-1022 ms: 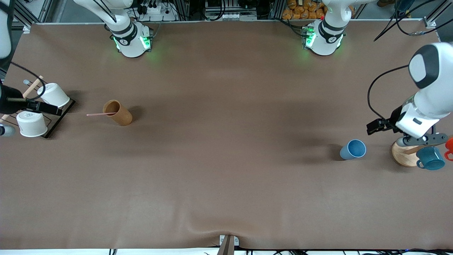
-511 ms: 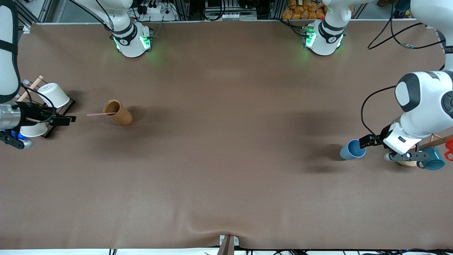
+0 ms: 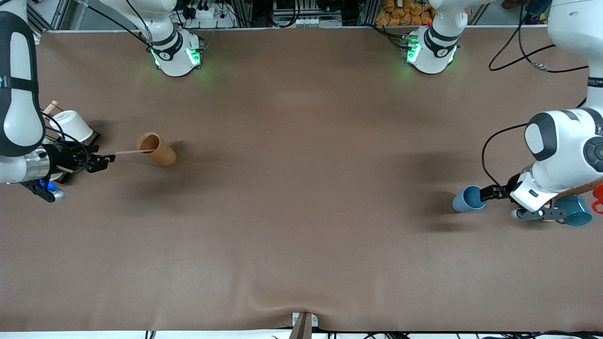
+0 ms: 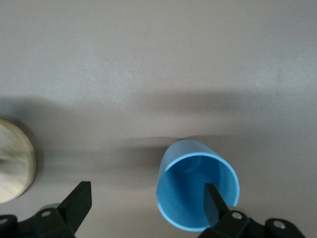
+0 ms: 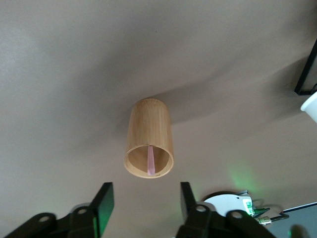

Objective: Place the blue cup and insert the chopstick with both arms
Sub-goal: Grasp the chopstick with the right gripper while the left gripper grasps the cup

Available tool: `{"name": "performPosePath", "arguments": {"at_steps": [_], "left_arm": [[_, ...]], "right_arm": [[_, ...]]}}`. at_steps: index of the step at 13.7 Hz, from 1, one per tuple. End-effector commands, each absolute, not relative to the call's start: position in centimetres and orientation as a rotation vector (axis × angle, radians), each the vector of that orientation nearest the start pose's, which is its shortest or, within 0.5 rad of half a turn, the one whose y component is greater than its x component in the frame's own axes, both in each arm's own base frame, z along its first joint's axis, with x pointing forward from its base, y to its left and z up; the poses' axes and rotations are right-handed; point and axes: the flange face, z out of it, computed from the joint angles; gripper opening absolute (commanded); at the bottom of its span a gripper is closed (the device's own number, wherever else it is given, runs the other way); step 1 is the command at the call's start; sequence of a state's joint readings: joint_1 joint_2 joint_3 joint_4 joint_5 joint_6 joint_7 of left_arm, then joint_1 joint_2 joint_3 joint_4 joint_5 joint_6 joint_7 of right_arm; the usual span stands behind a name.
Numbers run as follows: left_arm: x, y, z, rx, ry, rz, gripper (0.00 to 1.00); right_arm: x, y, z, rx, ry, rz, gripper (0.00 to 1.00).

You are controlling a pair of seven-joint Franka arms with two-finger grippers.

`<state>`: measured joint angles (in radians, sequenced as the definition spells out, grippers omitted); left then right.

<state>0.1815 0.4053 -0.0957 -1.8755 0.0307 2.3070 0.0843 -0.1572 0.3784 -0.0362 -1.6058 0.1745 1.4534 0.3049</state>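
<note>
Cups at either end of the brown table [image 3: 301,226] draw both arms. At the left arm's end, the blue cup [image 3: 469,198] stands upright, mouth toward the left gripper [image 3: 490,192], and holds nothing. The gripper's fingers [image 4: 214,202] are spread wide; in the left wrist view one finger is above the cup's mouth [image 4: 197,192] while the other stands clear of it. Whether the first of these fingers touches the cup's wall cannot be told. A teal mug [image 3: 575,210] hangs just beside the arm's wrist, next to a round wooden base [image 4: 14,158].

At the right arm's end, the tan cup [image 3: 157,149] also stands upright, with the chopstick [image 3: 134,152] resting in it and poking out of the mouth toward the right gripper [image 3: 104,162]. That gripper hovers just short of the stick's free tip, fingers [image 5: 103,202] parted to either side of its line and holding nothing. A white cup [image 3: 73,125] sits tilted on a black-based rack [image 3: 92,138] beside the gripper, close to the table's edge.

Open tabletop stretches wide between the two cups. No readable writing shows anywhere.
</note>
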Motion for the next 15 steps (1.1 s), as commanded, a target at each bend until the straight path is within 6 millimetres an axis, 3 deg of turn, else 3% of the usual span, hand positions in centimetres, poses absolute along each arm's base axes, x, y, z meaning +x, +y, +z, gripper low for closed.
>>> {"name": "performPosePath", "arguments": {"at_steps": [1,3,5,9,10,13,14,15], "left_arm": [[63.6,5.9,29.1,-3.141,0.046,-0.074,1.00],[63.7,5.8,28.2,-3.143,0.046,-0.068,0.99],[63.4,5.8,27.7,-3.146,0.045,-0.051,0.90],[62.9,5.6,26.2,-3.158,0.038,-0.009,0.72],[62.9,5.7,26.0,-3.158,0.035,-0.004,0.62],[62.8,5.4,25.6,-3.160,0.042,0.005,0.08],[62.8,5.4,25.6,-3.158,0.046,0.005,0.00],[62.9,5.0,25.7,-3.160,0.055,0.002,0.00]], "right_arm": [[59.2,-9.1,37.3,-2.780,0.790,0.817,0.48],[59.1,-9.3,36.0,-2.771,0.799,0.841,0.46],[58.9,-9.2,35.1,-2.770,0.802,0.848,0.46],[58.6,-9.0,33.9,-2.764,0.826,0.848,0.35],[58.5,-8.9,33.8,-2.761,0.844,0.853,0.32],[58.4,-8.8,33.7,-2.754,0.849,0.859,0.28],[58.4,-8.7,33.7,-2.754,0.847,0.862,0.27],[58.4,-8.6,33.6,-2.741,0.856,0.863,0.27]]}}
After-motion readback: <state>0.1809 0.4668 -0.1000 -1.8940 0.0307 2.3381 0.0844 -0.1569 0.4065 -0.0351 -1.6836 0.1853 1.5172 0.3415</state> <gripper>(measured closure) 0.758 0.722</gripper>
